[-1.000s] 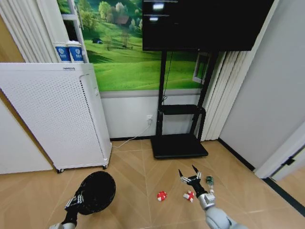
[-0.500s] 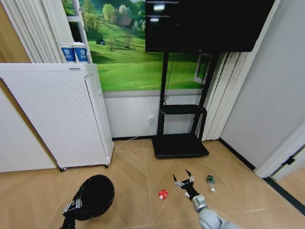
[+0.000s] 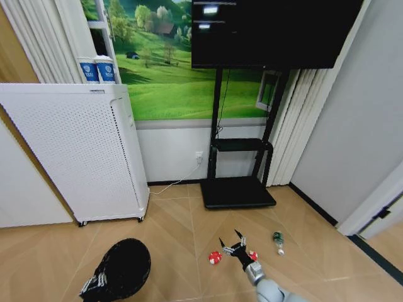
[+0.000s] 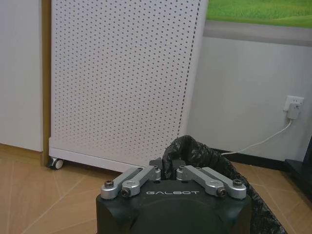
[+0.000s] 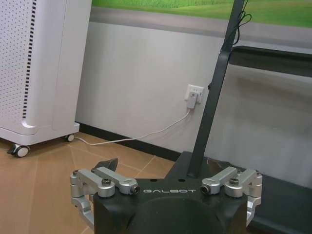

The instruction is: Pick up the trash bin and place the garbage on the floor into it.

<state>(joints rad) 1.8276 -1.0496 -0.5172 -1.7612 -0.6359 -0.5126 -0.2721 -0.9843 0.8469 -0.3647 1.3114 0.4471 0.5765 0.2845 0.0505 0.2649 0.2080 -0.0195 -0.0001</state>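
At lower left the left gripper (image 3: 96, 286) clenches the trash bin's (image 3: 126, 267) rim, while the right gripper (image 3: 232, 244), fingers spread, hangs between two red-and-white wrappers (image 3: 215, 257) at lower centre.

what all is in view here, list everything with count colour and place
trash bin: 1, black, held at its rim by the left arm, low on the robot's left
wrappers: 2, red and white, on the floor either side of the right end effector
bottle: 1, clear with green label, on the floor right of the wrappers
paper cups: 2, blue and white, on top of the cabinet
cabinet: 1, white, perforated, on wheels by the wall
screen: 1, black, on a black floor stand
wall socket: 1, white, cable plugged in
left end effector: 1, black and silver, shut on the bin rim
right end effector: 1, open, above the wrappers
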